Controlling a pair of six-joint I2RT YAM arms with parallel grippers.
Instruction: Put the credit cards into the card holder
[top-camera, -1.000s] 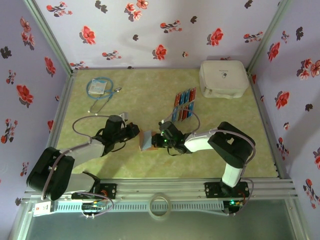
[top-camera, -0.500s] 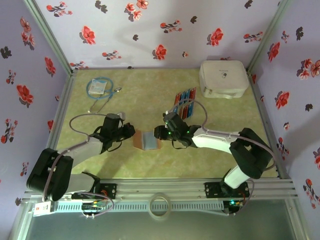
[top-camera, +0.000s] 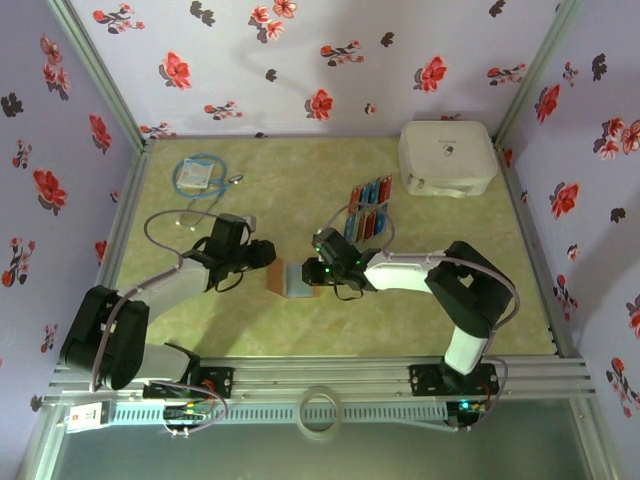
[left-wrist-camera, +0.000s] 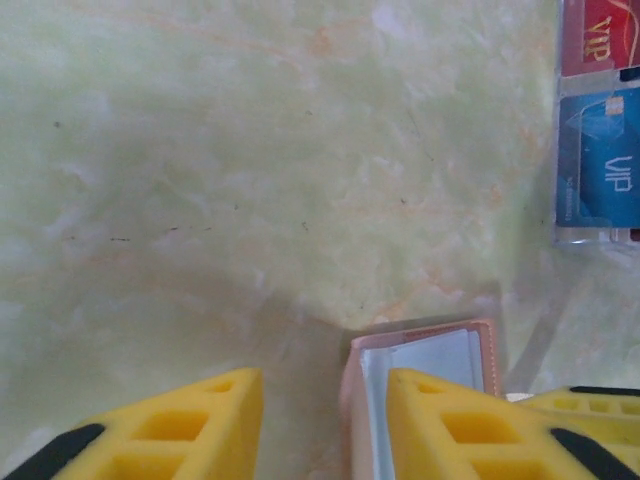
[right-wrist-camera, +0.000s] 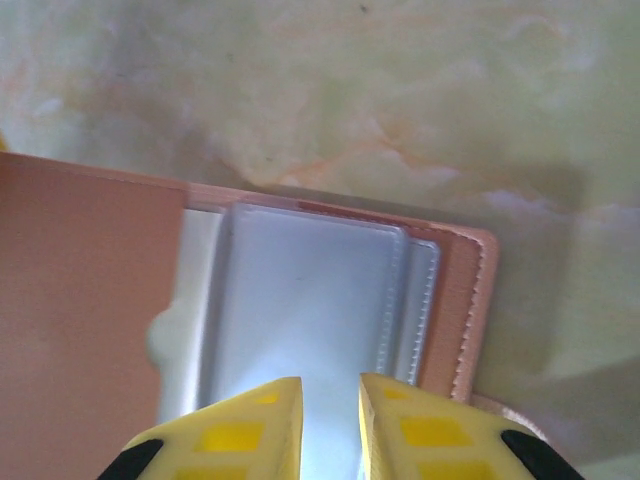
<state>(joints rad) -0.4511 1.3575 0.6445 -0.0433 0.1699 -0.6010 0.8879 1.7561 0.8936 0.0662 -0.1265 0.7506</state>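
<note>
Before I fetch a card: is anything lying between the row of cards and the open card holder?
Nothing visible does. In the left wrist view, the table is bare between the cards and the card holder. The right gripper itself hangs over the holder's clear pockets.

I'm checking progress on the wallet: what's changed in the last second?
The card holder went from part-folded to lying open. The left gripper opened at its left edge; the right gripper shifted slightly, staying over the clear pockets. Cards, white box and cable stayed put.
</note>
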